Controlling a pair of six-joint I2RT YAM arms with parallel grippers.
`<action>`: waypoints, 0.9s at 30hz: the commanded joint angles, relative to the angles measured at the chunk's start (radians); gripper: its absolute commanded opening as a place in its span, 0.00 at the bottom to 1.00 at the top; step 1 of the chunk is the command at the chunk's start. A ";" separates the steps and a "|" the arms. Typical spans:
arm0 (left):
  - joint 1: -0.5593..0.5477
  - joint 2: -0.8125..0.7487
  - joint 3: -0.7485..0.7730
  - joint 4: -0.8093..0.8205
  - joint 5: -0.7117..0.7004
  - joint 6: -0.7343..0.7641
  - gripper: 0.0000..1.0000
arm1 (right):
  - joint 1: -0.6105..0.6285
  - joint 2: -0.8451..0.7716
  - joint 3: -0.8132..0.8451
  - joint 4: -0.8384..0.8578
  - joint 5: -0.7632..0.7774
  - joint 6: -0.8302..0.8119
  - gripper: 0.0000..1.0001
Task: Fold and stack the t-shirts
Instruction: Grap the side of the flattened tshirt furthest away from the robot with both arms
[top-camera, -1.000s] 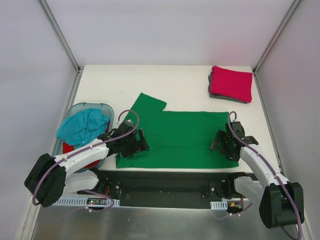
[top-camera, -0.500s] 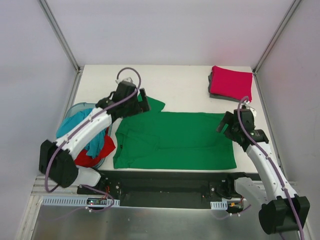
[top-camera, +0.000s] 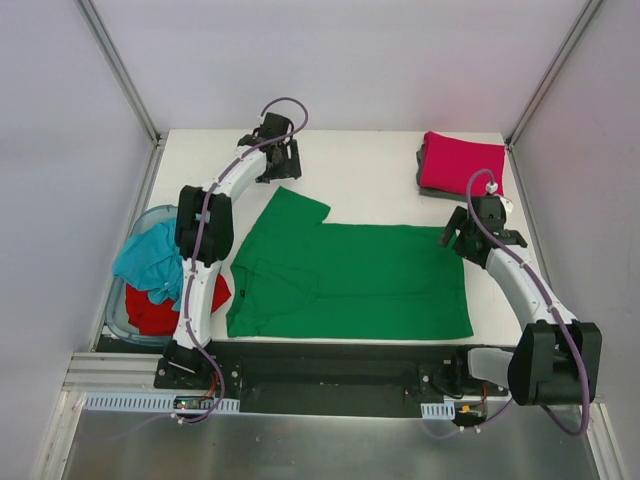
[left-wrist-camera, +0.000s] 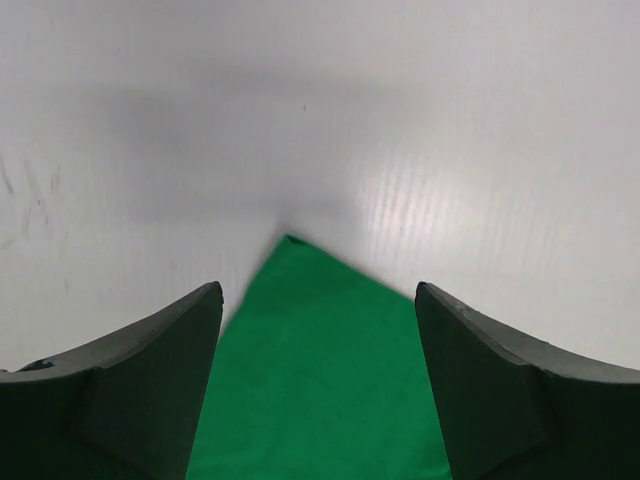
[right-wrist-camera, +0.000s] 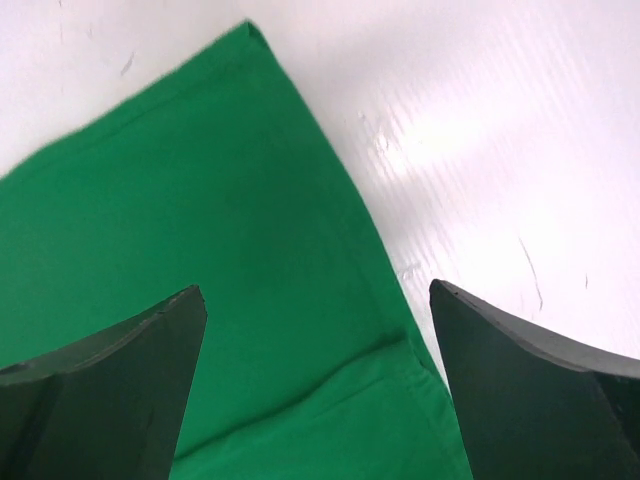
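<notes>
A bright green t-shirt lies spread flat on the white table, one sleeve pointing to the back left. My left gripper is open and empty just beyond that sleeve's tip; the tip shows between its fingers in the left wrist view. My right gripper is open and empty over the shirt's far right corner. A folded crimson-pink shirt lies on a folded dark grey shirt at the back right. The teal shirt and the red shirt are crumpled in the tub.
The translucent pale-blue tub stands at the table's left edge. Grey walls and metal posts enclose the table at the back and sides. A black rail with the arm bases runs along the near edge.
My left arm has swung from the shirt's near left corner to the far side of the sleeve. My right gripper has moved back along the shirt's right edge to its far corner.
</notes>
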 joint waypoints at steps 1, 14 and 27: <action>0.028 0.091 0.149 -0.078 0.001 0.085 0.75 | -0.030 0.043 0.014 0.179 0.031 -0.051 0.96; 0.028 0.165 0.134 -0.078 0.088 0.090 0.45 | -0.054 0.170 0.021 0.248 0.054 -0.075 0.96; 0.028 0.188 0.111 -0.081 0.064 0.092 0.00 | -0.057 0.170 0.014 0.252 0.033 -0.072 0.96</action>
